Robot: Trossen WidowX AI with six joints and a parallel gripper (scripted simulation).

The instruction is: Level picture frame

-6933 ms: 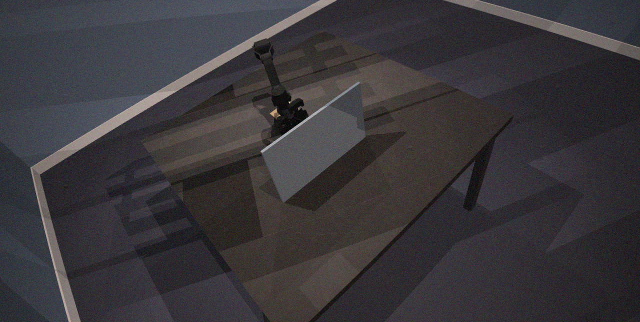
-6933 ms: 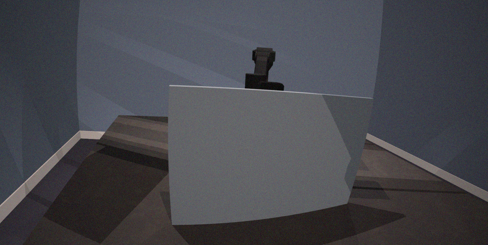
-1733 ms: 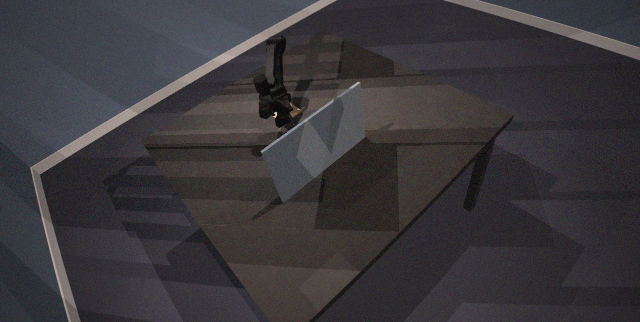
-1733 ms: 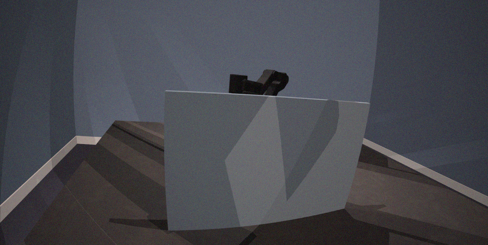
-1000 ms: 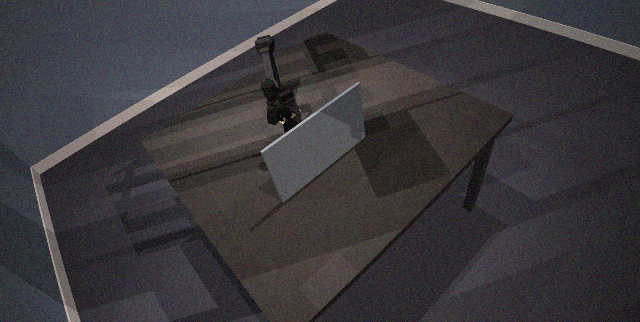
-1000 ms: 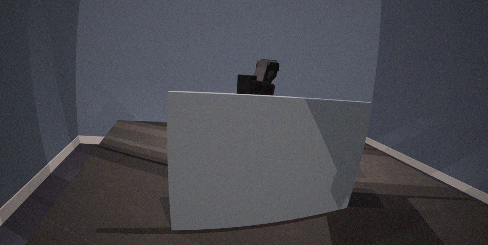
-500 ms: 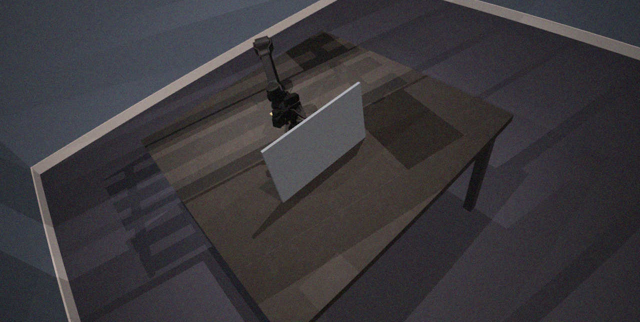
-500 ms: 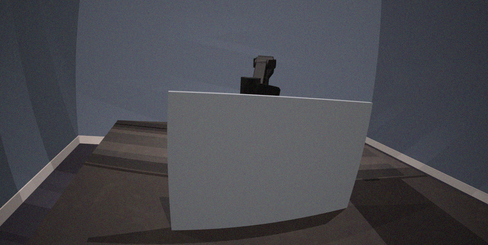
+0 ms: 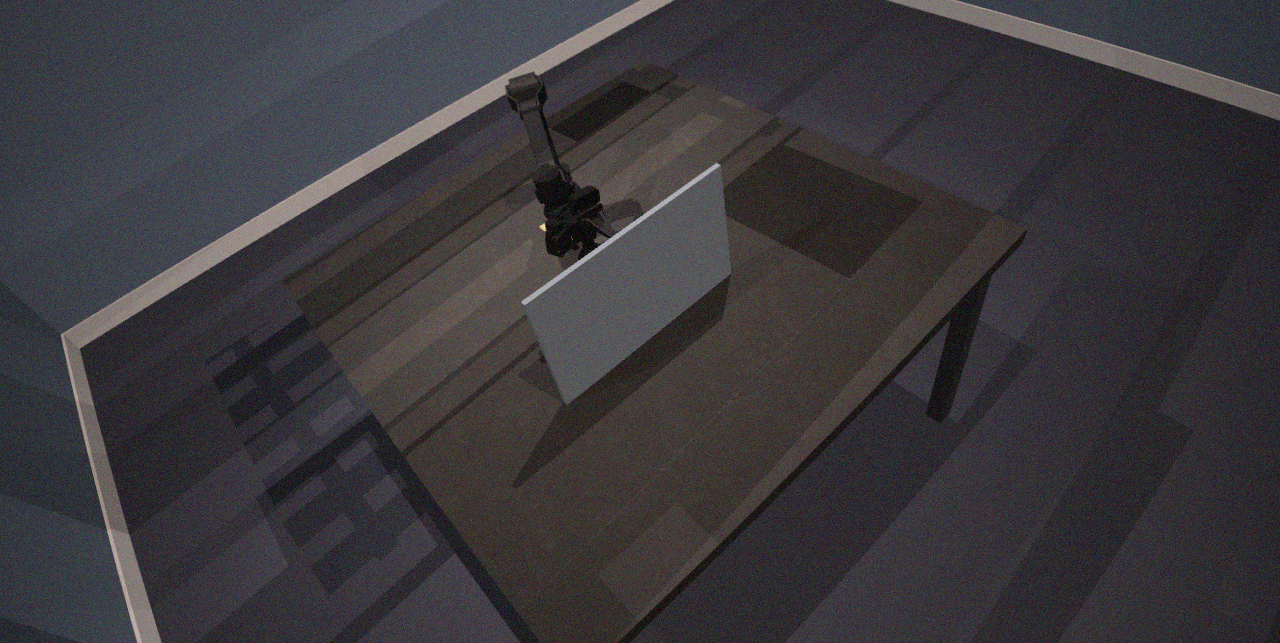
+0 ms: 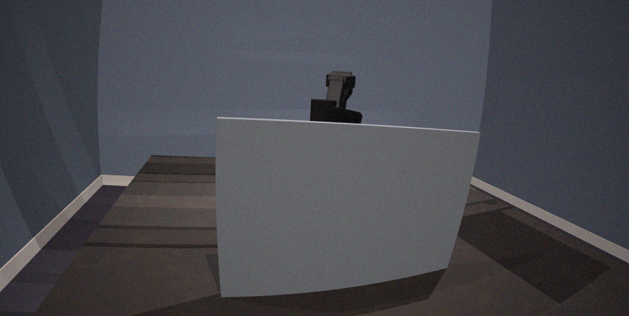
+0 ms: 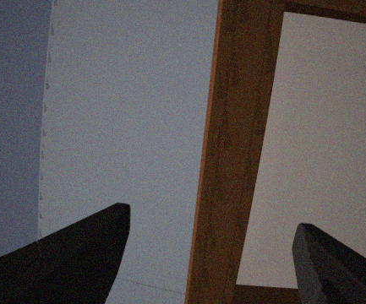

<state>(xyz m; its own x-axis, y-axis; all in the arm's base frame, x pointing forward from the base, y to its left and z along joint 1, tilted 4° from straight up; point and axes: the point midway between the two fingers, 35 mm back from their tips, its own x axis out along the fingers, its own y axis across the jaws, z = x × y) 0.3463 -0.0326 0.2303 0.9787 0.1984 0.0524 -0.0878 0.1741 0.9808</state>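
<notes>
The jaws stood partly open with nothing between them, one tip over bare board and the other over the pale middle of the frame (image 11: 233,152). In the wrist view the frame filled the right side, its brown left edge running up between the two tips, against the pale panel (image 9: 640,281) (image 10: 334,204) (image 11: 136,127) that rose over the desk (image 9: 805,406) (image 10: 154,270). The arm (image 9: 541,137) (image 10: 336,89) was on the panel's far side in the top and exterior views, so the frame itself was hidden there, and so were the screw and the strip.

The edge leaned in the wrist view, but the camera may have been tilted too; whether the frame hung level could not be told, nor which side was high. No lift was under way. Nothing showed how many notches, if any, had been done. What was left, by the look of it, was to take hold of the frame, raise it a little, shift it one notch toward the high side, release and check. The jaws probably had to line up with the edge first; a careless approach could have knocked the frame off its screw.
</notes>
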